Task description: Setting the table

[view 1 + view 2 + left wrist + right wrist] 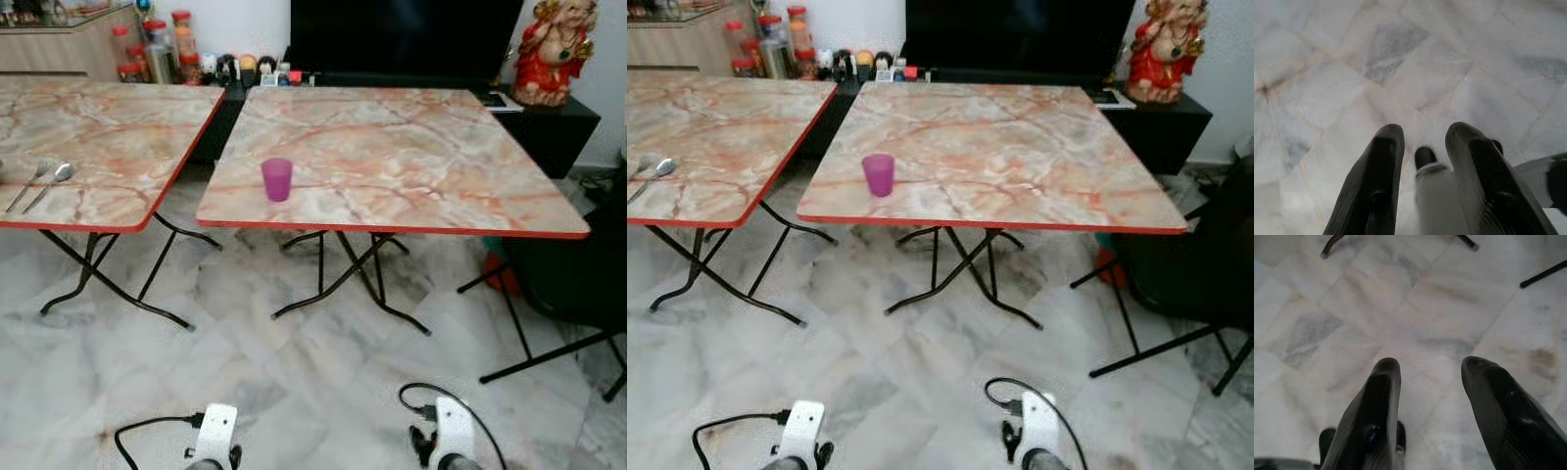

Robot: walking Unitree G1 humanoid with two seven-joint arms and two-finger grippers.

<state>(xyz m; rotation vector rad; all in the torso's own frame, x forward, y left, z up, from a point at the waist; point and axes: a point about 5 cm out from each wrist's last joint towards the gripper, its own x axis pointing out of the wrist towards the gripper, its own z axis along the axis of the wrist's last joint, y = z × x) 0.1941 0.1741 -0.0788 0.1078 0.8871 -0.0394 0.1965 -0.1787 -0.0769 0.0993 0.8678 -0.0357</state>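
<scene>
Though unlabelled, purple cup [277,179] tops table [411,166].

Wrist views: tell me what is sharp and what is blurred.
Left wrist view: the left gripper has sharp fingers over a softer, blurred marble floor. Right wrist view: the right gripper is also sharp up close, with the floor softer beyond.

My two tables [392,147] wear a pinkish-beige marble print veined with orange, trimmed in red along the edges, on black legs. The cup [277,179] is translucent purple. The spoons [44,181] shine silver. The floor [294,382] is white marble with grey clouding. My fingers [1376,181] are glossy black. The figurine [554,49] is red and gold beside a black screen [402,34].
</scene>
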